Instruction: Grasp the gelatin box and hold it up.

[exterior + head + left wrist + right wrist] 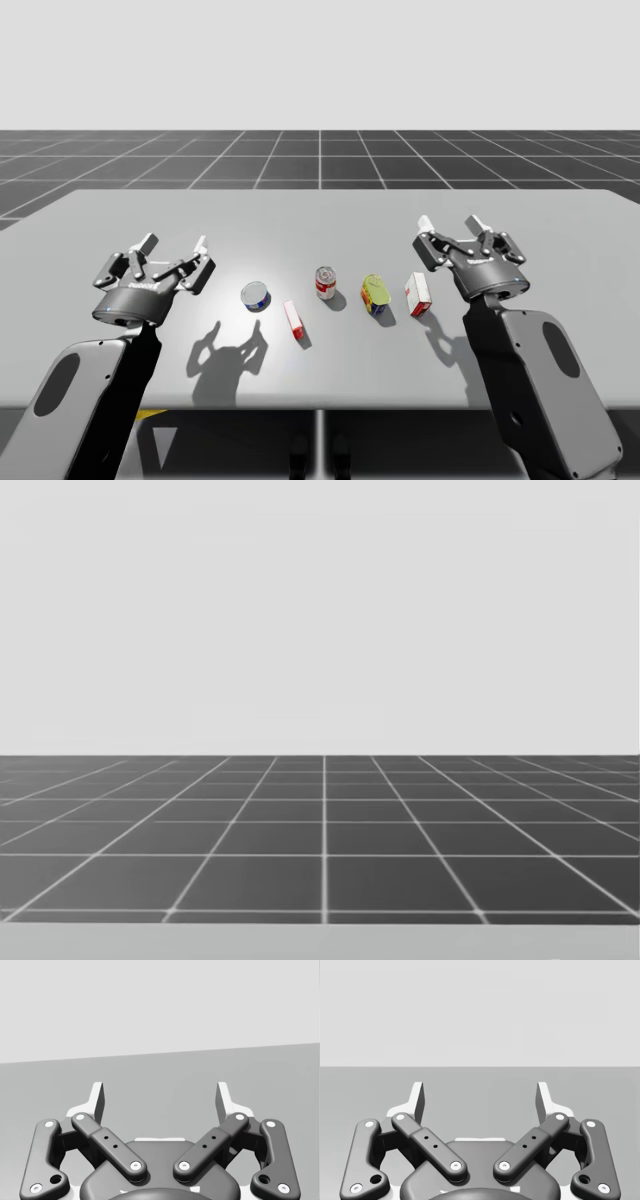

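Two red-and-white boxes lie on the grey table point(120, 220): a thin one point(294, 320) near the middle front and a broader one point(418, 294) further right. I cannot tell which of them is the gelatin box. My left gripper point(176, 242) hovers open over the table's left part, well left of both boxes. My right gripper point(450, 222) hovers open just right of and behind the broader box. In the left wrist view the gripper point(160, 1095) holds nothing between its spread fingers. The same goes for the right wrist view's gripper point(480, 1095).
A blue-and-white can point(255, 296) lies left of the thin box. A red-and-white can point(326, 283) and a yellow can point(376, 295) stand between the two boxes. The table's front edge runs close behind my arms. The head view looks over the dark gridded floor point(320, 840).
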`<state>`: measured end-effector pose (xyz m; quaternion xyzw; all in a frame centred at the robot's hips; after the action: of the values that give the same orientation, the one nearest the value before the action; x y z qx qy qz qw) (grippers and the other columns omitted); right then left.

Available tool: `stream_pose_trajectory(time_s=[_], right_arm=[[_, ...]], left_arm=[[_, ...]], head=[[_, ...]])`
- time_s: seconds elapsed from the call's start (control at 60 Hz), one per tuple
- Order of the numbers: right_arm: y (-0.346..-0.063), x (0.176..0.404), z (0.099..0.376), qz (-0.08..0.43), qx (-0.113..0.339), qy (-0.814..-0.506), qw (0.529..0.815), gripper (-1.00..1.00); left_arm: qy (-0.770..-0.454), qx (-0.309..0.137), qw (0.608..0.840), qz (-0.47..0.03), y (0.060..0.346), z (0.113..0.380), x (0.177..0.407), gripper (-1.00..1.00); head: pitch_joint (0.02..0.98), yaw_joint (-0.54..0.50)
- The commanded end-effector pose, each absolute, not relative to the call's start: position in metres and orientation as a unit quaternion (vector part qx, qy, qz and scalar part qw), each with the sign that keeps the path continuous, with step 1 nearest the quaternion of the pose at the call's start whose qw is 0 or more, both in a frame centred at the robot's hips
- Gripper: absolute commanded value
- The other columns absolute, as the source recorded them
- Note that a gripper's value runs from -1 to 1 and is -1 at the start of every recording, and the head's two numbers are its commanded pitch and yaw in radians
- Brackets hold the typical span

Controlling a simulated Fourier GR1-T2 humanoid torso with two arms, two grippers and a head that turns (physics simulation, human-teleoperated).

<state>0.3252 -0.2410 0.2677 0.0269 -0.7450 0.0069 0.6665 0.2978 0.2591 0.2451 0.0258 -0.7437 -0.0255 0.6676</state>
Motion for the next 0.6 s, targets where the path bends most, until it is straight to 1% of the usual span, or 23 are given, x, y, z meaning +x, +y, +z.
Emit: stream_pose_trajectory(time_s=[0.017, 0.067, 0.117, 0.2, 0.267, 0.333, 0.4, 0.45, 0.517, 0.6], right_arm=[[-0.2396, 0.3229, 0.2694, 0.002, 0.017, -0.757, 0.653, -1.00], [-0.2401, 0.3228, 0.2702, 0.013, 0.024, -0.758, 0.651, -1.00], [-0.2404, 0.3236, 0.2704, 0.009, 0.023, -0.758, 0.652, -1.00], [-0.2412, 0.3246, 0.2697, 0.013, 0.033, -0.750, 0.660, -1.00], [-0.2406, 0.3252, 0.2691, 0.013, 0.029, -0.751, 0.660, -1.00], [-0.2400, 0.3257, 0.2686, 0.012, 0.024, -0.750, 0.661, -1.00], [-0.2397, 0.3264, 0.2682, 0.013, 0.019, -0.750, 0.661, -1.00], [-0.2398, 0.3266, 0.2681, 0.012, 0.016, -0.751, 0.661, -1.00], [-0.2399, 0.3270, 0.2680, 0.011, 0.010, -0.751, 0.661, -1.00], [-0.2399, 0.3273, 0.2679, 0.010, 0.006, -0.750, 0.661, -1.00]], left_arm=[[-0.744, 0.026, 0.667, -0.027, 0.2594, 0.2452, 0.2977, -1.00], [-0.744, 0.026, 0.667, -0.026, 0.2595, 0.2452, 0.2976, -1.00], [-0.744, 0.026, 0.667, -0.026, 0.2596, 0.2452, 0.2976, -1.00], [-0.744, 0.027, 0.667, -0.026, 0.2600, 0.2452, 0.2977, -1.00], [-0.744, 0.027, 0.667, -0.026, 0.2605, 0.2452, 0.2977, -1.00], [-0.744, 0.027, 0.668, -0.025, 0.2609, 0.2453, 0.2978, -1.00], [-0.743, 0.028, 0.668, -0.024, 0.2616, 0.2455, 0.2981, -1.00], [-0.743, 0.028, 0.668, -0.024, 0.2620, 0.2456, 0.2983, -1.00], [-0.742, 0.029, 0.669, -0.023, 0.2627, 0.2456, 0.2985, -1.00], [-0.742, 0.030, 0.669, -0.023, 0.2634, 0.2458, 0.2987, -1.00]], head=[[0.071, 0.01], [0.081, 0.01], [0.100, 0.01], [0.140, 0.01], [0.212, 0.01], [0.262, 0.01], [0.350, 0.01], [0.395, 0.02], [0.479, 0.03], [0.550, 0.04]])
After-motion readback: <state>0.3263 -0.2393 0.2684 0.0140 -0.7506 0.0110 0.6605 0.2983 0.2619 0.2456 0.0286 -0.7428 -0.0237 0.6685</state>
